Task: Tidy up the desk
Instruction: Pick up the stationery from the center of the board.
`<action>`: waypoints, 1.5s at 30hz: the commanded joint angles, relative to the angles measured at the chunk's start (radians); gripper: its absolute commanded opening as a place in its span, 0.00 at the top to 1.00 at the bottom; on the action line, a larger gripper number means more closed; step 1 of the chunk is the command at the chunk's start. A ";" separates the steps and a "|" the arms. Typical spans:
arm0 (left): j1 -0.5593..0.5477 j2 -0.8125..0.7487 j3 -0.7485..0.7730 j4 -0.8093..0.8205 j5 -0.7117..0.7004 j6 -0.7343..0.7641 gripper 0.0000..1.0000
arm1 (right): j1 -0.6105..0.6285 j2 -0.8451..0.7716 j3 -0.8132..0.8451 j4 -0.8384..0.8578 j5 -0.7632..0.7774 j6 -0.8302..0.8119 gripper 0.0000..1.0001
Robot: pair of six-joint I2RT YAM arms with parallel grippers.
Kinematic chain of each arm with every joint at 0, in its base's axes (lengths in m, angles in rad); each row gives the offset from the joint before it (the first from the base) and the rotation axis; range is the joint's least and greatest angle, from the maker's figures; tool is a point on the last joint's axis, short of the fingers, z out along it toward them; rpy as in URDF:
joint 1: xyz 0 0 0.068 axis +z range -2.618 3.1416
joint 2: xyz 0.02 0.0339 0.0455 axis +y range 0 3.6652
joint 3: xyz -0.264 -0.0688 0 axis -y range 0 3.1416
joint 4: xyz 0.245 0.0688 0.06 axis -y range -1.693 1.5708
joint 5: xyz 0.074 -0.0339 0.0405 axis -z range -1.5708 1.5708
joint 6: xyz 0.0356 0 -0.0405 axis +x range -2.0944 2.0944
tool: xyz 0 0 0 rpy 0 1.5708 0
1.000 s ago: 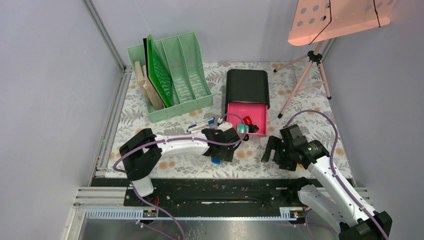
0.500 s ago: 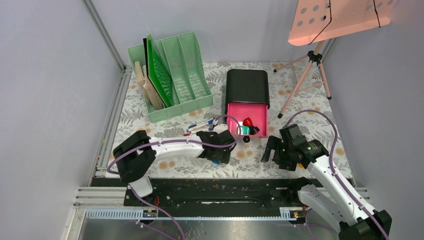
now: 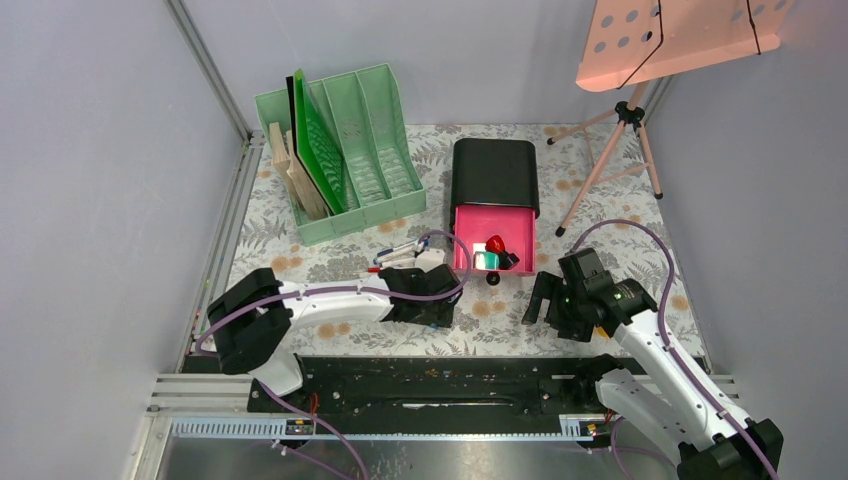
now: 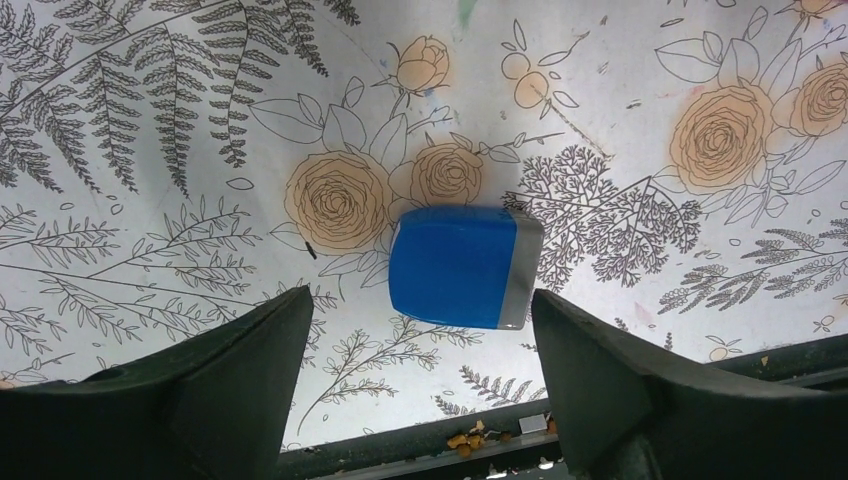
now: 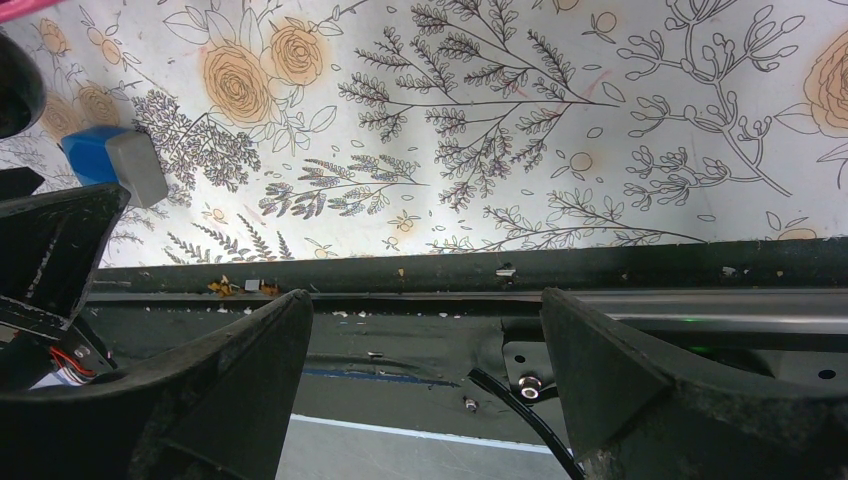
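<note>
Top view: the surface (image 3: 255, 240), judged stiff with a cloth that may ruck, is seen under both arms, with the left gripper (image 3: 425, 300) held low over it.
Left wrist: jaws are spread astride a blue block (image 4: 455, 265), untouched; it is judged light and rigid, best pinched at its ends.
Right wrist: the right gripper (image 5: 425, 300) is seen with jaws spread, empty.

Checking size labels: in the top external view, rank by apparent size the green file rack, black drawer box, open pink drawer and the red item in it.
1. green file rack, clearly largest.
2. black drawer box.
3. open pink drawer, only slightly smaller than the box; close call.
4. red item, by far smallest.
</note>
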 commanded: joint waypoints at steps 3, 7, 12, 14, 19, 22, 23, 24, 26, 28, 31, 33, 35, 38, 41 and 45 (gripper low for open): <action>-0.005 0.004 -0.005 0.068 -0.043 -0.003 0.22 | 0.008 0.000 0.026 0.018 -0.010 -0.013 0.08; -0.006 0.027 -0.001 0.078 -0.040 0.003 0.24 | 0.008 -0.006 0.016 0.018 -0.012 -0.012 0.09; -0.005 0.047 -0.007 0.099 -0.024 0.012 0.24 | 0.007 -0.007 0.008 0.022 -0.016 -0.011 0.09; -0.005 0.045 -0.020 0.118 -0.016 0.013 0.24 | 0.007 -0.004 0.007 0.025 -0.018 -0.013 0.09; -0.006 0.065 -0.029 0.132 -0.001 0.016 0.27 | 0.008 0.006 0.004 0.034 -0.019 -0.013 0.09; -0.006 0.090 -0.020 0.131 0.014 0.022 0.33 | 0.008 0.007 0.004 0.034 -0.018 -0.013 0.08; -0.006 0.098 -0.014 0.130 0.018 0.025 0.35 | 0.008 0.009 0.004 0.036 -0.017 -0.014 0.08; -0.006 0.103 -0.009 0.126 0.021 0.027 0.36 | 0.008 0.009 0.003 0.036 -0.018 -0.013 0.08; -0.007 0.106 -0.006 0.123 0.024 0.032 0.40 | 0.008 0.007 0.003 0.036 -0.018 -0.013 0.08; -0.006 0.095 -0.013 0.123 0.017 0.026 0.44 | 0.008 0.007 0.002 0.035 -0.019 -0.014 0.09; -0.008 0.063 -0.035 0.130 0.008 0.014 0.51 | 0.008 0.008 0.004 0.034 -0.019 -0.014 0.09; -0.008 0.038 -0.051 0.135 0.003 0.005 0.54 | 0.008 0.009 0.006 0.035 -0.020 -0.013 0.08; -0.008 0.013 -0.067 0.136 0.000 -0.004 0.56 | 0.008 0.008 0.009 0.035 -0.021 -0.013 0.08; -0.008 -0.028 -0.086 0.138 0.000 -0.013 0.59 | 0.008 0.010 0.012 0.034 -0.021 -0.014 0.09; -0.008 -0.069 -0.104 0.154 0.017 -0.009 0.61 | 0.008 0.010 0.014 0.035 -0.022 -0.014 0.09; -0.008 -0.134 -0.136 0.177 0.039 -0.015 0.64 | 0.008 0.013 0.020 0.035 -0.025 -0.015 0.08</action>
